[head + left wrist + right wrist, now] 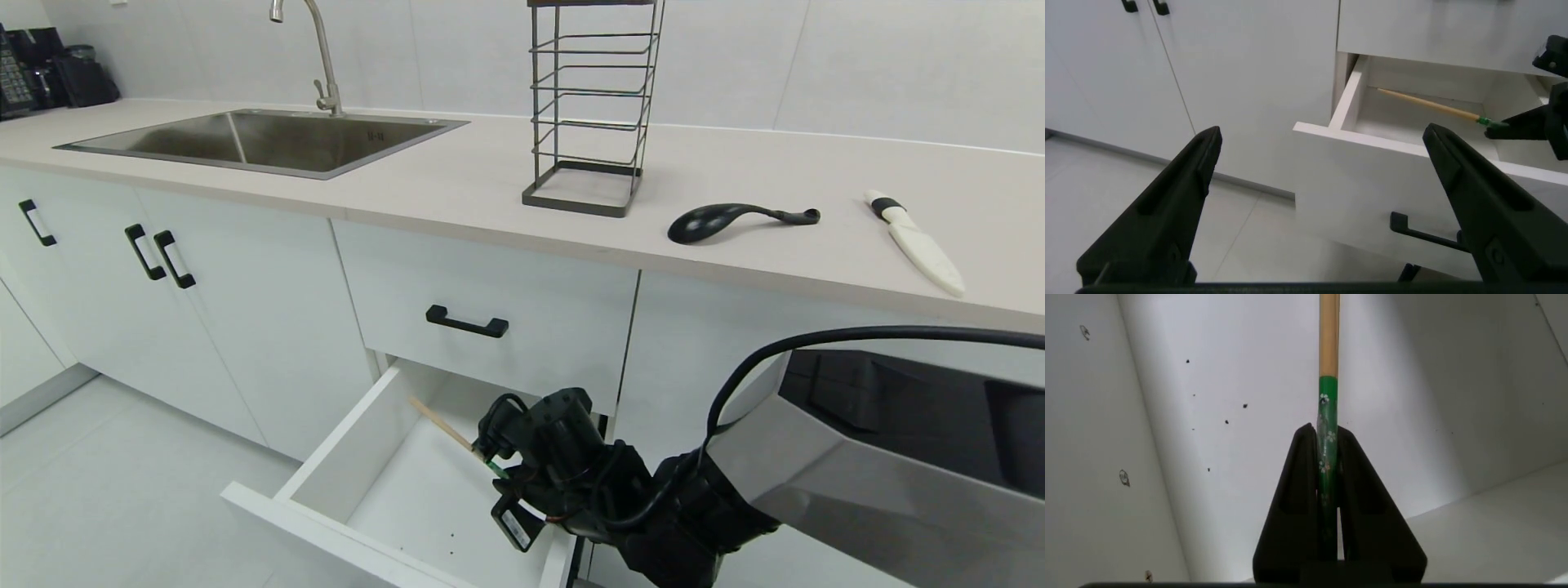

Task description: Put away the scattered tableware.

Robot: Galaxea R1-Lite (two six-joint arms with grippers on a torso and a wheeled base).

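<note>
Slanting over open drawer (pixel 326 461), wooden chopstick (pixel 442 428), green-painted end pinched in right gripper (pixel 495 467). Up on countertop (pixel 490 192), black ladle (pixel 718 220) lying flat, white knife (pixel 918 245) apart, farther right.

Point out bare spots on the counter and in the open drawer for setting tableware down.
Widest bare counter: between the sink and the wire rack. A narrower strip lies between the black spoon and the white knife. The drawer floor is bare toward its front; the right gripper, holding the chopstick, crowds its right side.
</note>
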